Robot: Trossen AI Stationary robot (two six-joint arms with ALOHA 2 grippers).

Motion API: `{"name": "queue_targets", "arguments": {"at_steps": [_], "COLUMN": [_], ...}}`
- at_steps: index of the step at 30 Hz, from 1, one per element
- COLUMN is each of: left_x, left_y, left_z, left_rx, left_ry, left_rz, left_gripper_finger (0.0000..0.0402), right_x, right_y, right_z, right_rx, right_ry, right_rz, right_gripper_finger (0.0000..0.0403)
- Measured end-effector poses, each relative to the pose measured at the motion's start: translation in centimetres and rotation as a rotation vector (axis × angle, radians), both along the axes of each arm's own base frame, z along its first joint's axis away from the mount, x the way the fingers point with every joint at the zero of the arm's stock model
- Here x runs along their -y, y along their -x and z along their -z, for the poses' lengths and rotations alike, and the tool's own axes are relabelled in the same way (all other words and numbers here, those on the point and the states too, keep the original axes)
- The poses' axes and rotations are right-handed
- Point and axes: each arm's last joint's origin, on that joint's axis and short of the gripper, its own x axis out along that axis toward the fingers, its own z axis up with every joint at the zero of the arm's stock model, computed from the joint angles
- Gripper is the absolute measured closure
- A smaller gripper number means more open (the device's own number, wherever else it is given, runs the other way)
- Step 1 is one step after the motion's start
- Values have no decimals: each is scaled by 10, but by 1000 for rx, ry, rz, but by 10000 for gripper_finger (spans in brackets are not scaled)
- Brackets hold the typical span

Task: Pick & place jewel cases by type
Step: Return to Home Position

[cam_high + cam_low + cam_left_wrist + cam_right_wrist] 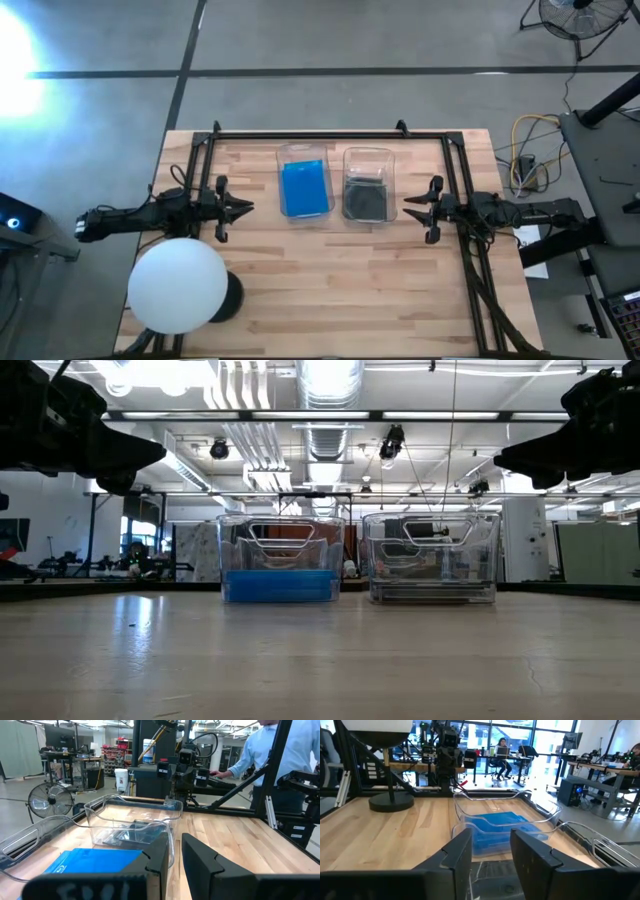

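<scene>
High view: we see blue jewel cases (305,190) in the left bin (303,150), dark jewel cases (366,198) in the right bin (368,152), by the table (330,290)'s back edge, w/ left gripper (240,208) & right gripper (412,210) empty, narrowly parted, flanking them; sorting looks done, arms need only park at home.

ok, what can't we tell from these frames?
Blue jewel cases count: stacked; high view shows only the top one, low view a solid band.
Dark jewel cases count: same, plus clear bin glare.
Left wrist view: left gripper covers part of the blue stack.
</scene>
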Motion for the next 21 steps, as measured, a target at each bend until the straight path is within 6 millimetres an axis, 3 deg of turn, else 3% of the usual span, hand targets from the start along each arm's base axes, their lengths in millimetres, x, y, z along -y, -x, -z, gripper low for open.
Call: {"name": "queue_targets", "arguments": {"at_steps": [21], "left_x": [0], "left_y": [0], "left_z": [0], "left_rx": [0], "left_ry": [0], "left_rz": [0], "left_gripper_finger": [364], "right_x": [0], "right_y": [0], "right_z": [0], "right_rx": [0], "right_ry": [0], "right_rz": [0], "right_gripper_finger": [279]}}
